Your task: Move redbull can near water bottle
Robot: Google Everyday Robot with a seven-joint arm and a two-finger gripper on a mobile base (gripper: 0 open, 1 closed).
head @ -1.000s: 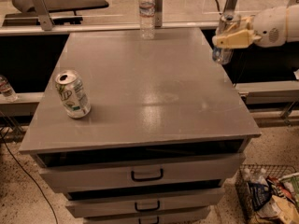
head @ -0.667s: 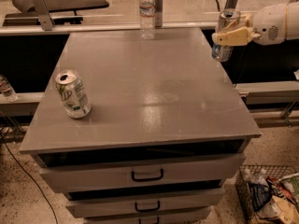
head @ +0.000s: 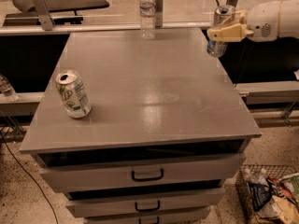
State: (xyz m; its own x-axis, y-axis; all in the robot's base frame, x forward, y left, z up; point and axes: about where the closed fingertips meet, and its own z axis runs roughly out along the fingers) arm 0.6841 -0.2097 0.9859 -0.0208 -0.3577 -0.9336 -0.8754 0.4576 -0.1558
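The redbull can (head: 218, 31), slim and silver with blue patches, hangs in the air just past the table's back right edge. My gripper (head: 225, 31) reaches in from the right and is shut on the can, its pale fingers (head: 231, 32) across the can's middle. The water bottle (head: 147, 12), clear with a white cap, stands upright at the back edge of the table near its middle, well to the left of the can.
A wider white can with green print (head: 73, 94) stands near the left edge of the grey table (head: 154, 83). Drawers (head: 147, 174) sit below the tabletop. A wire basket of packets (head: 268, 195) is on the floor at the right. Another bottle (head: 6, 87) stands at far left.
My gripper has lifted the redbull can a little higher and slightly away along the table's right edge. The water bottle and the white can have not moved.
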